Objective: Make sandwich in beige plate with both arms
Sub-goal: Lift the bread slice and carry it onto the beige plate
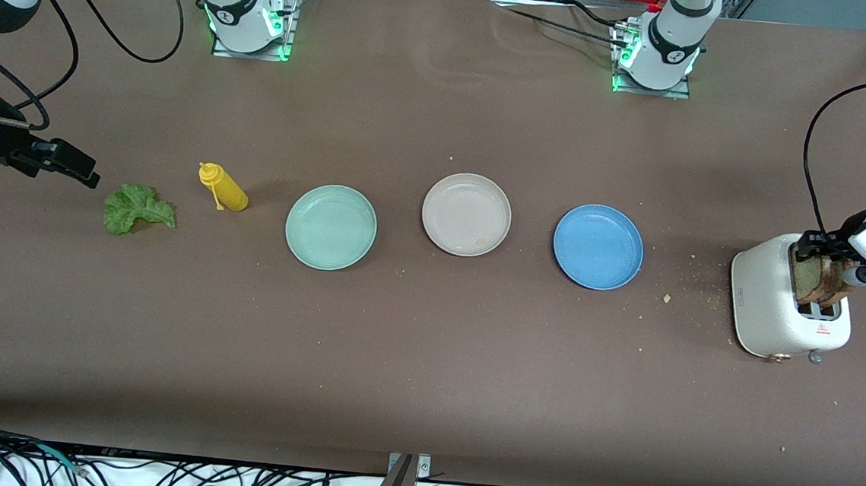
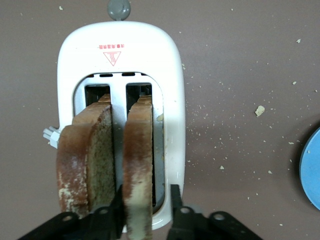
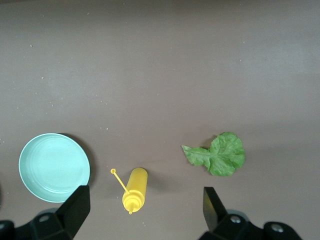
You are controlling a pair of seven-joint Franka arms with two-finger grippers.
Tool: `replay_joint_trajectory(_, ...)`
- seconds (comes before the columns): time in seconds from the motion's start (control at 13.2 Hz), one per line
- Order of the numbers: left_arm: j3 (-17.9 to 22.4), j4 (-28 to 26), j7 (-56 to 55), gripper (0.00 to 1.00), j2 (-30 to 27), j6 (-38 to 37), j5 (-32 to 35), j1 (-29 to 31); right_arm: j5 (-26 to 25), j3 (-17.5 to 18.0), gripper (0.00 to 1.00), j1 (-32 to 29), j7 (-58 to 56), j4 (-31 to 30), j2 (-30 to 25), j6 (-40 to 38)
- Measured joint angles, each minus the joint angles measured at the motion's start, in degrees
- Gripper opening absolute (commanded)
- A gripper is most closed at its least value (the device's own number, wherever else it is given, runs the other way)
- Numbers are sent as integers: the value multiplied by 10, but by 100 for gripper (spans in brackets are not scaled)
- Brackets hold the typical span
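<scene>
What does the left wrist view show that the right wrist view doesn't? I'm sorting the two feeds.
Left wrist only: the white toaster with two bread slices, the left end effector closing around one bread slice, and the blue plate at the edge. Right wrist only: the lettuce leaf, yellow bottle, mint-green plate and open right end effector. Shared: the brown table.

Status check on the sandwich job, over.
Left gripper closing on a bread slice in the toaster. Right gripper open, waiting above lettuce. Beige plate bare, nothing in the way.

Glossy white arms (image 1: 680,31), black cables
</scene>
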Motion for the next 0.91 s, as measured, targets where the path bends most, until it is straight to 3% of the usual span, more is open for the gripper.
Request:
replay_joint_trajectory(0.3,-1,13,14,0,-9,-21,9,0,0,0,100,0,0,0,0,0)
replay_joint_trajectory(0.61,-5,89,20,0,-23,-120,31,-1,0,0,100,0,0,0,0,0)
replay_joint_trajectory(0.91,-59,175,21,0,-27,-241,30,-8,0,0,100,0,0,0,0,0)
